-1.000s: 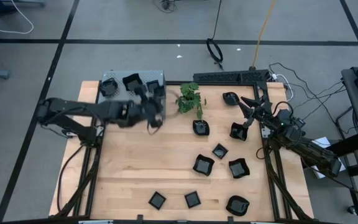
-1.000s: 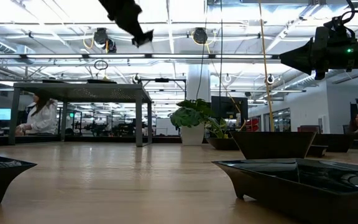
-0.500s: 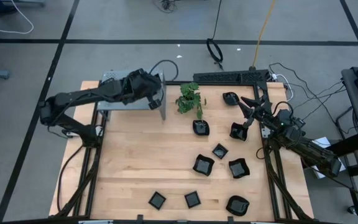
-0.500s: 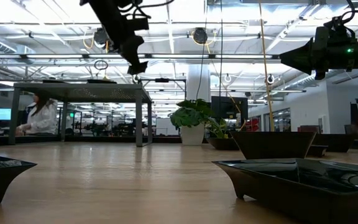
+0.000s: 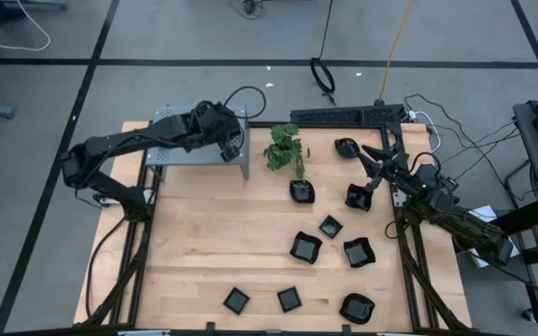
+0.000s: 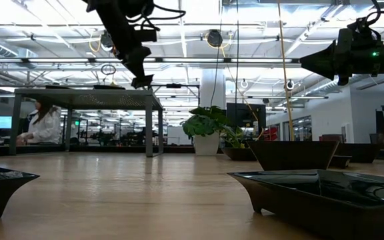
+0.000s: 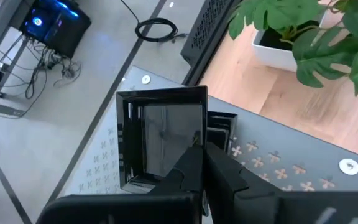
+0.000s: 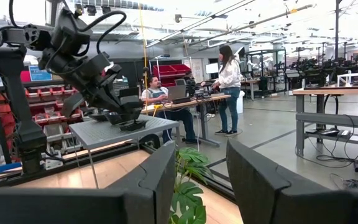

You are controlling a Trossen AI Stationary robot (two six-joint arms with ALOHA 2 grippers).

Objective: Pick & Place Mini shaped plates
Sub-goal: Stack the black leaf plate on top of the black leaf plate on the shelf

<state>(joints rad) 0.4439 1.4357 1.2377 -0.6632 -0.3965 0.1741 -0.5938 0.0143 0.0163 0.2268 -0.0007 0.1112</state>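
My left gripper (image 5: 233,142) sits over the grey shelf (image 5: 171,147) at the table's far-left corner, its fingers (image 7: 194,163) closed thin on the rim of a square black plate (image 7: 161,134) resting on the shelf top. Right of the potted plant (image 5: 285,147), loose plates (image 5: 305,247) dot the table. My right gripper (image 5: 374,159) waits above the far-right plates, fingers (image 8: 143,186) spread apart, holding nothing.

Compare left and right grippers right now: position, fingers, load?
The left gripper is over the grey shelf; the right gripper hangs over the table's right edge, among plates. Left fingers are shut on a square black plate; right fingers are spread open and empty. Both are dark two-finger grippers.
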